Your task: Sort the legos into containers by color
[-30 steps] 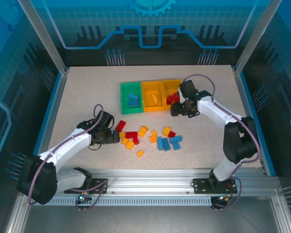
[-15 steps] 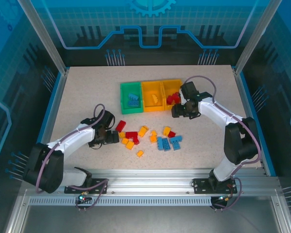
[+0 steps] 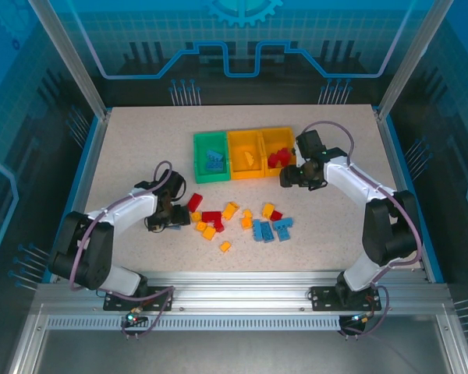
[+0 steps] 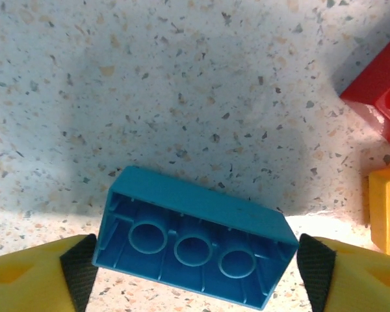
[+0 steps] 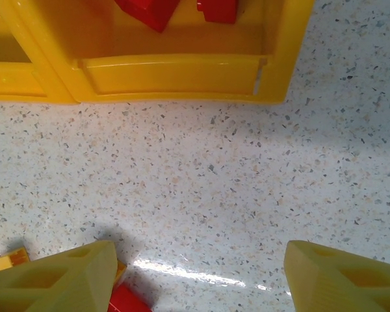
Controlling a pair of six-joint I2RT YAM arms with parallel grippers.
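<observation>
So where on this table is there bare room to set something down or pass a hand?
Bare tabletop lies between the green bin and the left edge, along the far edge behind the containers, and right of the blue legos. Crowded: in front of the containers, where loose legos lie between the left gripper and right gripper.

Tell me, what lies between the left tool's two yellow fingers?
A blue lego, hollow underside up, lies on the speckled table between the fingers of the left tool, seen in the left wrist view.

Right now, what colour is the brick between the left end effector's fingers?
Blue brick, best in the left wrist view.
</observation>
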